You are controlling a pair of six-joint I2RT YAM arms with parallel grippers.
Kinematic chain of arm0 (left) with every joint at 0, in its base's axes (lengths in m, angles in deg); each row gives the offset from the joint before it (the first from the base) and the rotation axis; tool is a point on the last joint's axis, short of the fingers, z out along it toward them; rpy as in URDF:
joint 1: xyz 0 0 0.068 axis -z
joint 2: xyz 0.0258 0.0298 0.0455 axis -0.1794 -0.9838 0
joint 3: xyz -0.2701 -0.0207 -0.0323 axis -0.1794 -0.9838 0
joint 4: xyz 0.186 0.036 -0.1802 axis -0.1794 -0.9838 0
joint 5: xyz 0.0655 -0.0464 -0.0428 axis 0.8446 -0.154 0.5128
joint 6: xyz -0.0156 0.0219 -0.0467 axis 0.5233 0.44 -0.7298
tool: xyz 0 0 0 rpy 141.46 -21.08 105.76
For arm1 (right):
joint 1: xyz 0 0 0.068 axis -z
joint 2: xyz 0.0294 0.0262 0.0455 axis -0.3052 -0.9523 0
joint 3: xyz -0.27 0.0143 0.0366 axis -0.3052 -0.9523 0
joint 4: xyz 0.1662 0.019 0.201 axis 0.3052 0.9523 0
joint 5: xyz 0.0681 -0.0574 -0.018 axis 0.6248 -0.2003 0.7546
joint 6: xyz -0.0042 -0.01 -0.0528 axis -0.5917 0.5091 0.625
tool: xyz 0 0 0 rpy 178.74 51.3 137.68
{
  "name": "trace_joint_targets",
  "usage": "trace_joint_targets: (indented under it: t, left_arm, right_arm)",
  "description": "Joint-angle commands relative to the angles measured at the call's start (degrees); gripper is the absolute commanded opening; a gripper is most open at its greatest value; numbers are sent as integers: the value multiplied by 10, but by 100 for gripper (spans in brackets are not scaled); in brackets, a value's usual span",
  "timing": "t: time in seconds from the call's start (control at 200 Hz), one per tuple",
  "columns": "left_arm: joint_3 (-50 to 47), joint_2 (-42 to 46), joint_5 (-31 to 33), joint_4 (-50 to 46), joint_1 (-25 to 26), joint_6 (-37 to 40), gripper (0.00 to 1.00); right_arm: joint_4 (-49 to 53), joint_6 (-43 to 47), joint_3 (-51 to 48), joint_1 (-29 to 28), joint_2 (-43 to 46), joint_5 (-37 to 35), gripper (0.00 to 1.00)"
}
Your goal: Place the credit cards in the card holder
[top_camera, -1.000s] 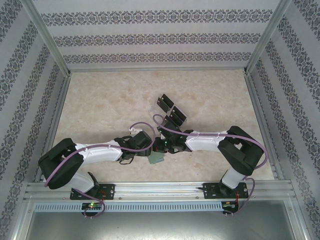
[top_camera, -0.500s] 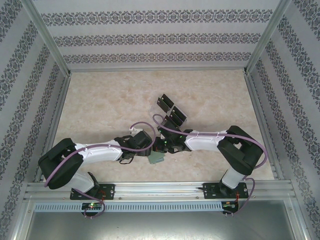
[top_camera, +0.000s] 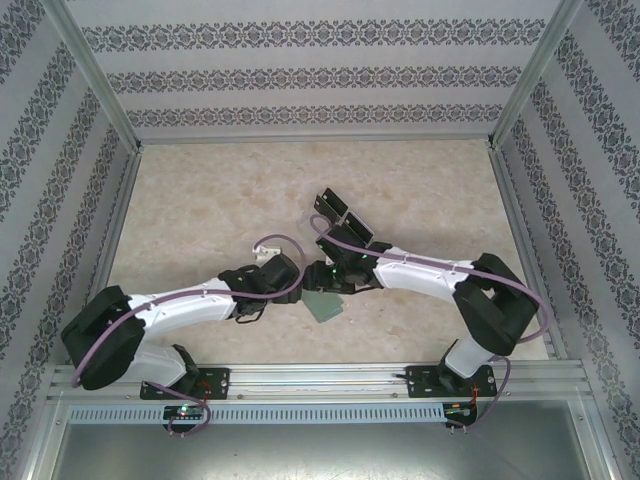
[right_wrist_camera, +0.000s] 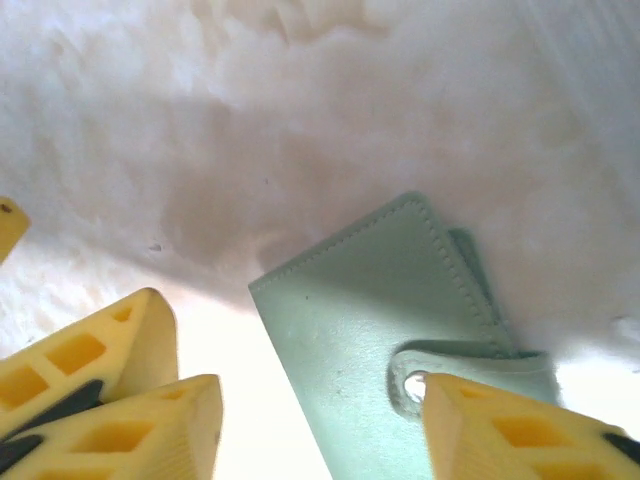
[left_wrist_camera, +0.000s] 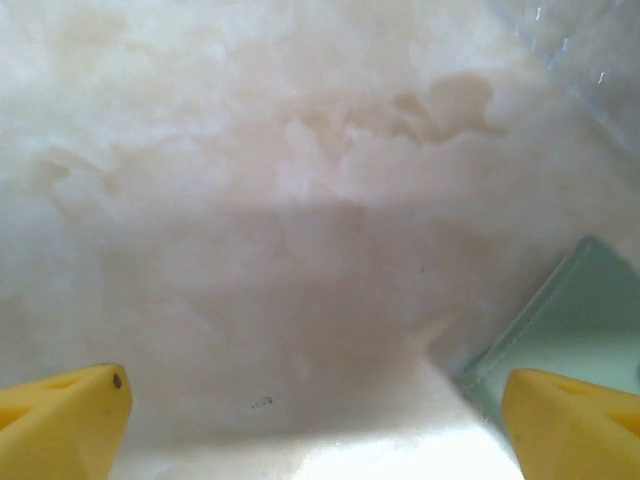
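Note:
The grey-green card holder (top_camera: 322, 305) lies flat on the marble table between the two wrists. In the right wrist view the card holder (right_wrist_camera: 365, 310) is closed, its snap tab (right_wrist_camera: 455, 362) fastened. My right gripper (right_wrist_camera: 315, 400) hangs open just above it, one fingertip (right_wrist_camera: 480, 425) over the tab, the other off the holder's left edge. My left gripper (left_wrist_camera: 318, 425) is wide open over bare table, and the card holder (left_wrist_camera: 585, 325) sits beside its right finger. The black credit cards (top_camera: 331, 207) lie further back, beyond the right gripper (top_camera: 332, 285).
The cards rest in a clear plastic tray (top_camera: 352, 232) at the table's centre; its translucent corner (left_wrist_camera: 590, 45) appears at the top right of the left wrist view. Aluminium rails and patterned walls frame the table. Both forearms cross the near middle.
The right gripper went from shut to open and the card holder now lies flat, slightly further right and back. The left gripper opened wider. Both grippers lifted.

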Motion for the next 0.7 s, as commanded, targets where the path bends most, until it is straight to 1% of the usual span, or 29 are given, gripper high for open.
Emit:
trace_joint_targets:
  t: [0.0, 0.05, 0.075, 0.1, 0.16, 0.175, 0.19, 0.275, 0.33, 0.37, 0.415, 0.45, 0.53, 0.59, 0.644, 0.694]
  left_arm:
    - [30, 35, 14, -32, -16, 19, 100]
    - [40, 47, 20, -44, -26, 26, 100]
    - [46, 52, 23, -52, -32, 30, 100]
    - [52, 59, 26, -61, -39, 36, 100]
    - [69, 72, 40, -81, -56, 52, 100]
    - [73, 75, 46, -86, -61, 57, 100]
    - [77, 78, 51, -91, -65, 62, 100]
    - [97, 96, 85, -110, -99, 91, 100]
    - [104, 109, 102, -115, -125, 113, 100]
    - [103, 120, 113, -104, -144, 138, 100]
    - [96, 135, 134, -85, -162, 165, 100]
    - [88, 148, 141, -64, -176, 190, 100]
    - [50, 180, 141, 16, -206, 254, 100]
    - [14, 203, 151, 84, -224, 285, 100]
    - [-25, 223, 149, 156, -240, 328, 100]
    - [-49, 231, 141, 194, -261, 354, 100]
  right_arm:
    - [8, 18, 21, 13, 64, -22, 67]
    - [13, 24, 17, 20, 92, -29, 74]
    - [17, 29, 16, 25, 104, -31, 75]
    - [25, 35, 18, 33, 117, -35, 80]
    - [56, 55, 27, 48, 149, -53, 84]
    - [64, 61, 29, 52, 157, -60, 88]
    - [73, 66, 32, 58, 165, -67, 89]
    - [105, 100, 42, 96, 211, -104, 91]
    - [120, 123, 49, 131, 237, -127, 92]
    - [128, 135, 51, 157, 255, -150, 97]
    - [127, 143, 50, 189, 273, -183, 98]
    - [121, 149, 47, 218, 286, -195, 98]
    - [75, 157, 26, 280, 310, -233, 98]
    - [40, 161, 7, 327, 320, -261, 98]
    - [5, 171, -9, 370, 321, -260, 98]
    - [-36, 187, -31, 402, 324, -259, 98]
